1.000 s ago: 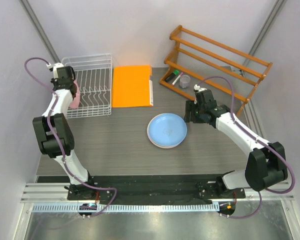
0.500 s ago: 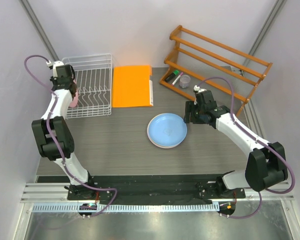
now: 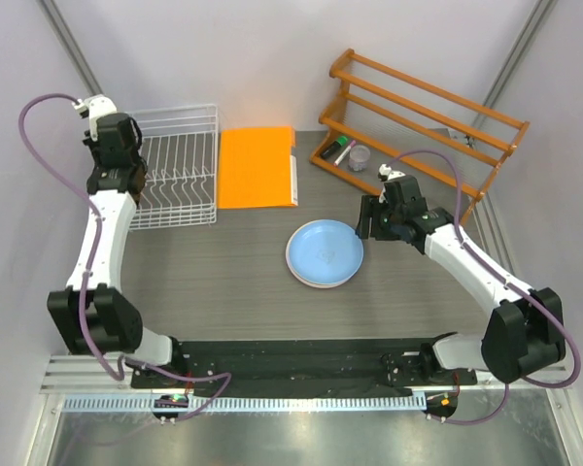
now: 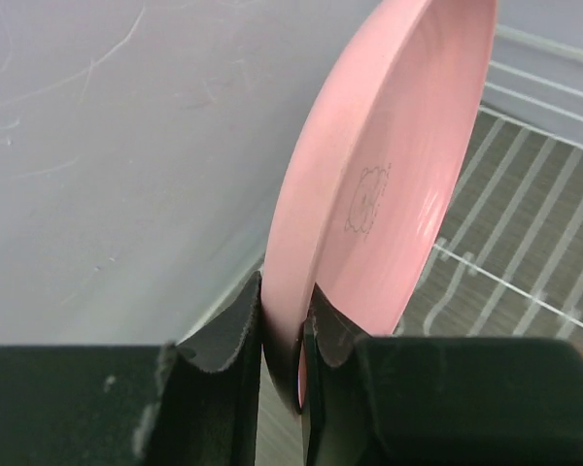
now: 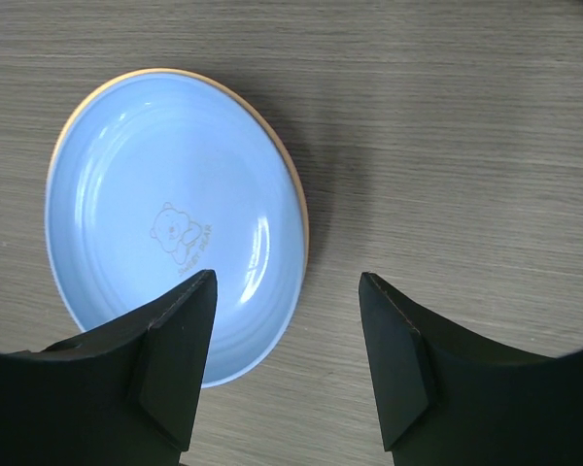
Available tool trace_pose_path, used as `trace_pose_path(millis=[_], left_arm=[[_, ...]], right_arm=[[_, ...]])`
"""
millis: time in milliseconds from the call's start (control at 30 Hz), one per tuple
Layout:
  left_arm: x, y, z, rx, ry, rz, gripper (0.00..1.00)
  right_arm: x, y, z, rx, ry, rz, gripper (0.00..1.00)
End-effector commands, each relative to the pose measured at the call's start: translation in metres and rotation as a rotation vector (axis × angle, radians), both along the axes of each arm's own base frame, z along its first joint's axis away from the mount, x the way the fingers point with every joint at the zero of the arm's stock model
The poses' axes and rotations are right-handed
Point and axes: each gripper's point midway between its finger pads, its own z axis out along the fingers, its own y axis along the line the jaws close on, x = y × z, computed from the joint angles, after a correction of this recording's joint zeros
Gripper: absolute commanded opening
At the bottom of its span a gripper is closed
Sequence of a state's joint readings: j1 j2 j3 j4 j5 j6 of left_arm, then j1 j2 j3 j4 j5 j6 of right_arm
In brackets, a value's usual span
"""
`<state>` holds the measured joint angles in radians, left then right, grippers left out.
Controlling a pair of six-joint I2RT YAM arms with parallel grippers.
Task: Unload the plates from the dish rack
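Observation:
My left gripper [image 4: 287, 311] is shut on the lower edge of a pink plate [image 4: 389, 175] and holds it on edge, above the left side of the white wire dish rack [image 4: 525, 243]. In the top view the left gripper [image 3: 117, 165] is over the rack's [image 3: 180, 165] left rim and the pink plate is hidden under the wrist. A light blue plate [image 3: 325, 252] lies flat on the table on a tan plate [image 5: 298, 189], of which only the rim shows. My right gripper [image 5: 287, 282] is open and empty just above the blue plate's [image 5: 175, 223] right edge; it also shows in the top view [image 3: 367, 221].
An orange folder [image 3: 257, 167] lies flat just right of the rack. An orange-brown wooden slatted shelf [image 3: 418, 116] stands at the back right with markers and a small cup under it. A grey wall runs close along the rack's left side.
My left arm has risen and swung up and left, lifting the pink plate out of the rack; the plate no longer shows in the top view. The right arm has barely moved.

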<state>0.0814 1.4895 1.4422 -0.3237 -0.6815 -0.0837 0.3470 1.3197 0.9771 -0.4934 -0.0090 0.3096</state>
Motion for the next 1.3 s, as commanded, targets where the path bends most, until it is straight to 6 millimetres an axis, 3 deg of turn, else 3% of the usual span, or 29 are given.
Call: trace_pose_path(millis=[0, 67, 100, 167, 200, 333, 400, 433, 500, 633, 900, 1100, 1133, 1200, 1233, 1267], left_arm=[[-0.014, -0.05, 0.025, -0.207, -0.154, -0.174, 0.0], [-0.018, -0.078, 0.027, -0.31, -0.175, -0.294, 0.0], [-0.015, -0.104, 0.019, -0.407, -0.174, -0.402, 0.0], [-0.017, -0.131, 0.009, -0.497, -0.175, -0.491, 0.0], [-0.018, -0.156, 0.005, -0.564, -0.16, -0.598, 0.0], [-0.024, -0.223, -0.02, -0.709, -0.102, -0.779, 0.0], [-0.028, -0.246, -0.038, -0.755, -0.072, -0.83, 0.0], [-0.034, -0.268, -0.043, -0.788, -0.046, -0.895, 0.0], [-0.039, -0.287, -0.056, -0.818, -0.019, -0.924, 0.0], [-0.053, -0.332, -0.073, -0.858, 0.049, -1.012, 0.0], [-0.075, -0.377, -0.079, -0.873, 0.095, -1.092, 0.0], [-0.086, -0.385, -0.075, -0.874, 0.097, -1.12, 0.0], [-0.088, -0.386, -0.074, -0.876, 0.097, -1.128, 0.0], [-0.09, -0.385, -0.072, -0.876, 0.092, -1.135, 0.0], [-0.091, -0.385, -0.072, -0.874, 0.093, -1.138, 0.0], [-0.092, -0.385, -0.073, -0.872, 0.098, -1.138, 0.0]], right_arm=[[0.006, 0.016, 0.041, 0.096, -0.1, 0.046, 0.66], [0.007, 0.025, 0.054, 0.14, -0.123, 0.08, 0.66], [0.008, 0.028, 0.058, 0.157, -0.131, 0.091, 0.66], [0.008, 0.042, 0.072, 0.225, -0.156, 0.138, 0.67], [0.008, 0.047, 0.075, 0.251, -0.158, 0.155, 0.67], [0.01, 0.076, 0.093, 0.399, -0.18, 0.237, 0.66], [0.006, 0.089, 0.099, 0.46, -0.177, 0.286, 0.67], [0.009, 0.094, 0.108, 0.504, -0.201, 0.289, 0.67], [0.009, 0.103, 0.115, 0.549, -0.214, 0.321, 0.67], [0.014, 0.111, 0.11, 0.563, -0.19, 0.328, 0.67], [0.021, 0.111, 0.08, 0.517, -0.133, 0.299, 0.67], [0.026, 0.109, 0.061, 0.477, -0.107, 0.278, 0.66], [0.027, 0.109, 0.06, 0.475, -0.105, 0.283, 0.55], [0.026, 0.11, 0.055, 0.475, -0.088, 0.288, 0.49], [0.026, 0.111, 0.054, 0.475, -0.085, 0.293, 0.29], [0.024, 0.111, 0.052, 0.476, -0.08, 0.294, 0.19]])
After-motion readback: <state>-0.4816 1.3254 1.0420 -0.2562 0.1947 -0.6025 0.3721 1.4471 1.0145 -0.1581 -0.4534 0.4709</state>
